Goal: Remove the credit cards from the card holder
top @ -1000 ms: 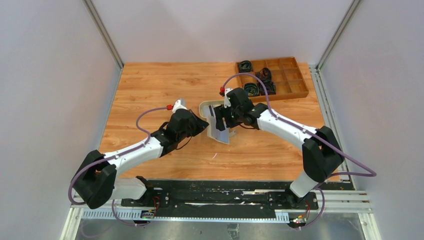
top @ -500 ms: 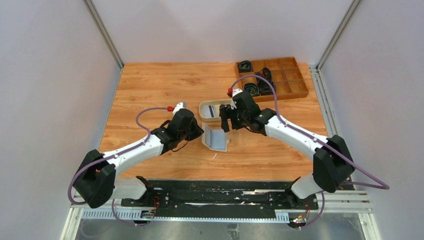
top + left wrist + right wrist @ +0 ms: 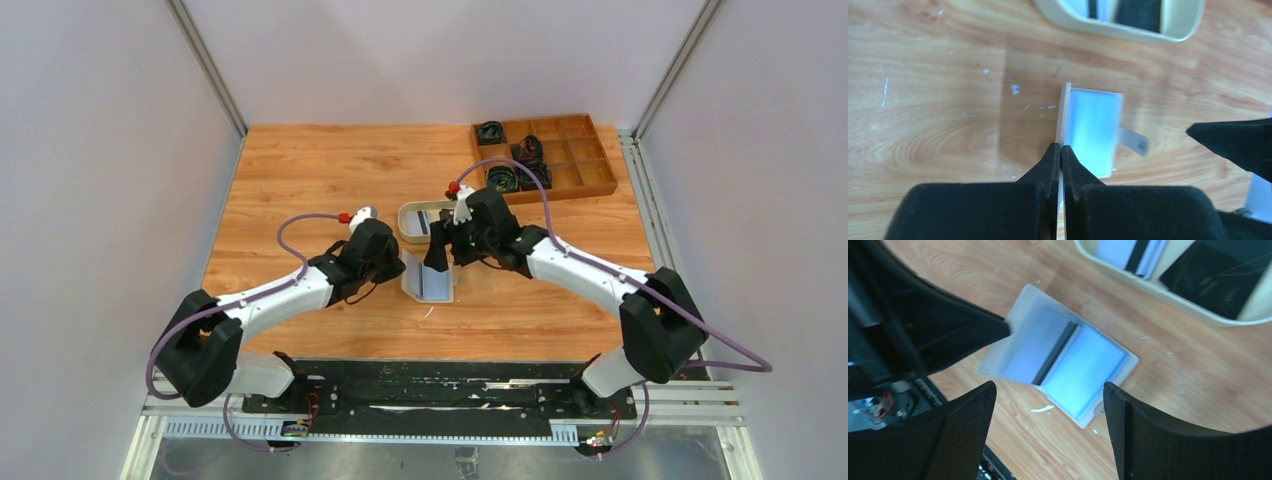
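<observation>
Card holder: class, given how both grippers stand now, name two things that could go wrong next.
1. The left gripper pinches only a flap's thin edge of the card holder; it could slip and the holder flop shut.
2. The right gripper hangs open just above, near the left fingers; descending, it might knock them or shove the holder.

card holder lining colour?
Pale blue inside the card holder, cream outer edge; clearest in the right wrist view.

Beige tray (image 3: 405, 226) on wooden table (image 3: 300, 170); compartment box (image 3: 562, 190) far right holds black coils (image 3: 502, 179)
</observation>
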